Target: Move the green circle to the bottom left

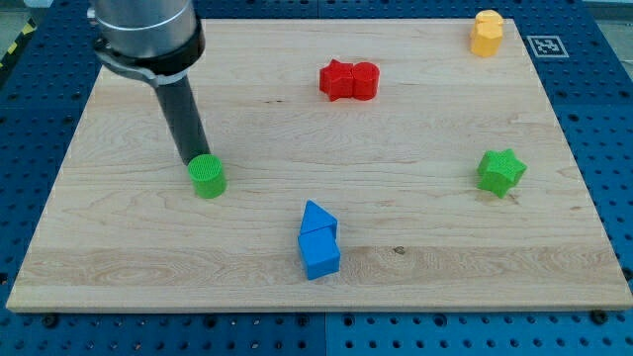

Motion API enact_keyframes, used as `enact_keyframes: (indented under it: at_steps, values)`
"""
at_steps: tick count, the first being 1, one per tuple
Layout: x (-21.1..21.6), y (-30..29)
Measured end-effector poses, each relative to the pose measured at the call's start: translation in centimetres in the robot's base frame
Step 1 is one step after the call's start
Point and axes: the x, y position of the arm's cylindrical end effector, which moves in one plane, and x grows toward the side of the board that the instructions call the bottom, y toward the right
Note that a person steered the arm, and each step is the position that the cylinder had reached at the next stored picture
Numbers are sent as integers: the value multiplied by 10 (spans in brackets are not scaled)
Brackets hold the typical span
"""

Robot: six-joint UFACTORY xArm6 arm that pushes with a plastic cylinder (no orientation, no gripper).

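The green circle is a short green cylinder on the wooden board, left of centre. My tip is at the circle's upper left edge, touching or nearly touching it. The dark rod rises from there to the arm's grey body at the view's top left. The board's bottom left corner lies below and to the left of the circle.
Two blue blocks, a triangle above a cube, stand together at bottom centre. A red star and a red cylinder touch at top centre. A green star is at right. A yellow block is at top right.
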Motion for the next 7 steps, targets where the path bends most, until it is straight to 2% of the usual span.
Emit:
enact_keyframes:
  at_steps: [1,2,3,5,7]
  values:
    - [-15,8]
    - [-17,44]
    - [1,52]
    - [25,22]
    - [67,-8]
